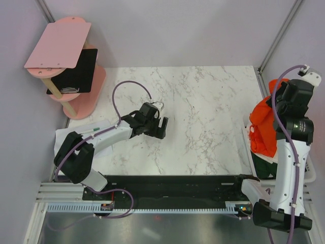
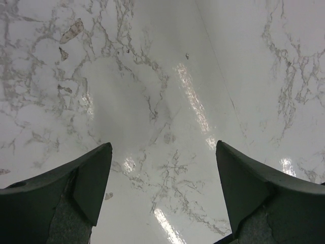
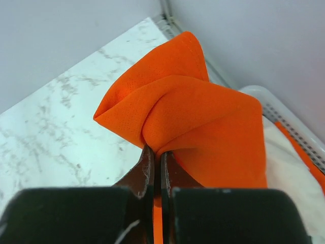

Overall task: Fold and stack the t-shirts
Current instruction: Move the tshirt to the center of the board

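My right gripper [image 3: 156,150] is shut on a pinch of the bright orange-red t-shirt [image 3: 203,117], which bunches up over the closed jaws. From above, that shirt [image 1: 263,127] hangs at the table's right edge below the right gripper [image 1: 278,96]. Under it shows a dark green t-shirt [image 1: 264,168], and in the right wrist view some white fabric [image 3: 287,152] lies in the basket. My left gripper [image 1: 161,122] hovers left of the table's middle. It is open [image 2: 163,145], with only bare marble between its fingers.
A white basket [image 1: 247,147] sits at the right edge, its rim [image 3: 284,109] close to the wall. A pink shelf stand [image 1: 61,46] with a flat black panel [image 1: 76,71] stands at the back left. Something flat and white [image 1: 63,137] lies under the left arm.
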{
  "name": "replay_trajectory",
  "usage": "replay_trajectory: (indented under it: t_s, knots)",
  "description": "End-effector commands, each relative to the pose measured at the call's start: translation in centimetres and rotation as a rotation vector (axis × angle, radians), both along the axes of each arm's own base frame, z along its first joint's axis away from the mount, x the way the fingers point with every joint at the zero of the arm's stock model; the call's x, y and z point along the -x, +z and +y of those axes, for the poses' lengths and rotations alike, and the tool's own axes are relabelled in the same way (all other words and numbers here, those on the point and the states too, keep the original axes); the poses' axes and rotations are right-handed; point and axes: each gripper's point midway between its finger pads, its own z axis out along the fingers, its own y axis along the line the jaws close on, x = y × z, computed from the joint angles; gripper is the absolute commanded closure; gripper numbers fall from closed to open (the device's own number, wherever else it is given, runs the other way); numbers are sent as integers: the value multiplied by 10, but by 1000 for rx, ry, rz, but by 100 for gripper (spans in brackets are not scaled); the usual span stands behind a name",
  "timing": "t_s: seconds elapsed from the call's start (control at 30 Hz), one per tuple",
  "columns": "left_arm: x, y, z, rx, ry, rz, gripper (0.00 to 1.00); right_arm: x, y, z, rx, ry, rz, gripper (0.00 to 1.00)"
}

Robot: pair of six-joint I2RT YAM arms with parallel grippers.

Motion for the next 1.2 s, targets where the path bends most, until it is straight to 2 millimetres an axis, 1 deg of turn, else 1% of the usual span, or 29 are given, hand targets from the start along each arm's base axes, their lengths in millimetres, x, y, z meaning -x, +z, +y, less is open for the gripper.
replay_trajectory:
  t_s: [0.0,0.03,0.07,0.1,0.13,0.17,0.23,0.27,0.33,0.37,0.4,0.43,0.47,0.5,0.53,0.57,0.6,0.63,0.67,0.7,0.77,0.87,0.9,0.93,0.97,1.0,1.1,1.13,1.17]
  knots:
    - [-13,55,13,14,85,-129,10,-39,8,53,-83,271,-26,100]
    - [-14,61,17,2,99,-140,10,-45,7,63,-85,301,-20,100]
    - [-18,74,18,6,116,-165,10,-51,12,92,-75,383,-22,100]
    - [-18,82,28,-25,142,-179,10,-59,8,110,-64,425,-1,100]
    - [-22,96,31,-23,161,-206,10,-63,9,119,-37,428,6,100]
    - [-23,103,35,-29,175,-219,11,-64,17,151,-23,511,-1,100]
    - [-27,124,51,-47,233,-252,12,-77,8,176,9,542,43,100]
    - [-29,131,58,-59,260,-267,12,-73,17,208,32,613,31,100]
    - [-33,153,73,-46,304,-291,12,-80,7,239,98,643,64,100]
    - [-35,160,79,-33,318,-294,12,-74,13,268,136,684,43,100]
    - [-36,166,83,-6,319,-281,13,-79,-2,290,182,717,80,100]
    - [-40,178,100,0,366,-280,13,-78,-7,307,213,745,91,100]
    - [-42,184,108,3,383,-283,13,-67,-2,337,240,796,74,100]
    - [-44,189,120,-19,408,-295,14,-68,-20,362,275,840,109,100]
    - [-48,196,135,-33,447,-313,14,-63,-23,379,301,878,110,100]
    - [-47,199,145,-58,467,-318,14,-49,-15,411,305,948,72,100]
    - [-49,201,156,-97,487,-331,14,-44,-25,434,322,997,83,100]
    - [-51,203,170,-114,522,-334,14,-37,-23,448,340,1033,68,100]
    - [-51,199,179,-137,543,-322,14,-21,-7,471,331,1089,21,100]
    - [-51,198,186,-148,557,-318,14,-15,-8,484,338,1115,15,100]
    - [-52,190,201,-165,593,-298,14,3,14,505,312,1176,-50,100]
    - [-52,175,207,-194,605,-273,14,22,48,512,251,1222,-146,100]
    - [-53,169,209,-204,607,-258,14,29,70,503,215,1227,-194,100]
    - [-52,162,208,-211,605,-247,14,30,79,499,191,1220,-228,100]
    - [-53,159,208,-212,605,-241,14,35,102,483,158,1204,-281,100]
    - [-56,154,206,-212,603,-231,15,37,110,474,148,1187,-305,100]
    - [-59,143,199,-188,589,-206,15,25,116,433,186,1041,-321,100]
    - [-61,142,197,-180,584,-203,15,7,95,413,239,954,-267,99]
    - [-62,141,194,-168,578,-198,16,-1,88,398,247,915,-250,96]
